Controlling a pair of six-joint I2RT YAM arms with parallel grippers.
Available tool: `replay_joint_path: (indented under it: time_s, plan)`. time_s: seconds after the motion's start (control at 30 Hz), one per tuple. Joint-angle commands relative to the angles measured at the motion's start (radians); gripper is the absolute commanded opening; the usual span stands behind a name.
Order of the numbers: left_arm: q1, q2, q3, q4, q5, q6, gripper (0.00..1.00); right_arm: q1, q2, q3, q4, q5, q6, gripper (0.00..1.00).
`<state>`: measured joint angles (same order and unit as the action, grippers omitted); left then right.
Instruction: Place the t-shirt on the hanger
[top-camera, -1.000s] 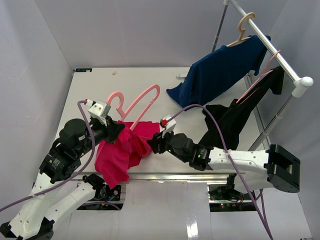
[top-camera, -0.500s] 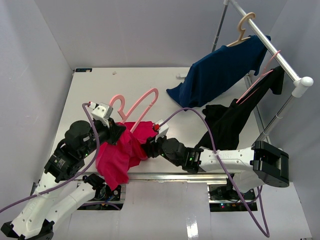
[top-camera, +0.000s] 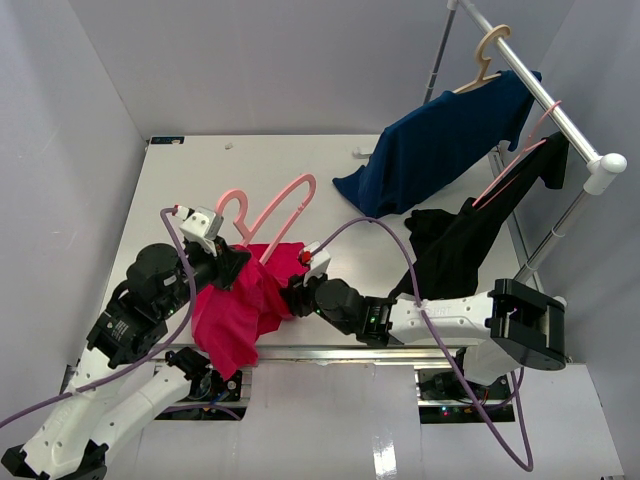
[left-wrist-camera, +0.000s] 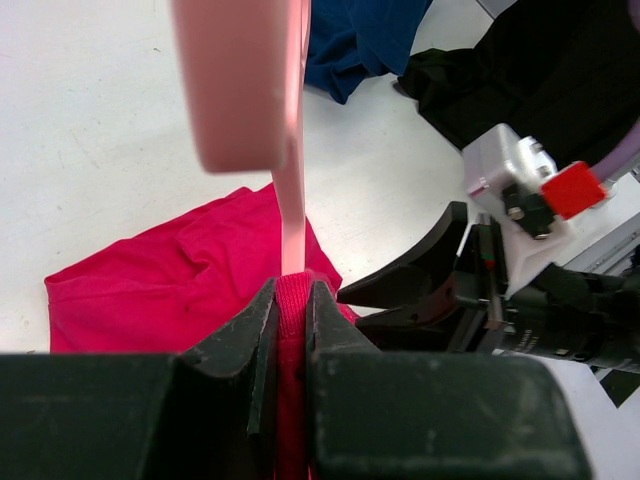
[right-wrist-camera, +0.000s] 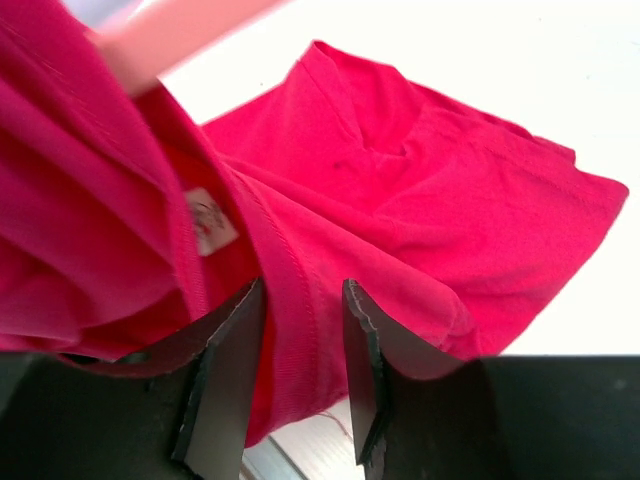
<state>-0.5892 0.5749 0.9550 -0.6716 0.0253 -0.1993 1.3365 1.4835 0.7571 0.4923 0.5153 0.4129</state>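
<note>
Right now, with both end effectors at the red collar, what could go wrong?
1. The right end effector straddles only a collar fold of the t-shirt; it may slip when pulled.
2. The left end effector pinches cloth right where the hanger arm meets it, so pulling could drag the hanger out.

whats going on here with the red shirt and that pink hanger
Two robot arms are fitting a crimson t-shirt onto a pale-pink hanger on the table. The left end effector is shut on the shirt's collar band, right where the hanger's arm meets the cloth. The right end effector has its jaws either side of another stretch of collar near the white label; whether it pinches yet is unclear. Most of the hanger lies outside the shirt.
</note>
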Motion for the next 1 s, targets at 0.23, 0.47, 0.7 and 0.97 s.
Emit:
replay_joint_path:
  time_s: [0.23,0.47,0.7,0.97]
  plan:
    - [0.0,-0.038,0.04,0.025,0.045,0.016,0.0,0.003,-0.001,0.009,-0.087,0.146,0.051,0.08]
    - [0.0,-0.113,0.096,-0.083,0.236,0.119,0.0,-0.171,-0.15,0.116,-0.313,0.17,0.044,0.08]
    - [0.0,-0.134,0.108,-0.174,0.268,0.175,0.0,-0.321,-0.299,0.148,-0.411,0.088,0.034,0.08]
    - [0.0,-0.125,0.059,-0.182,0.341,0.238,0.0,-0.412,-0.369,0.209,-0.476,0.038,-0.033,0.08]
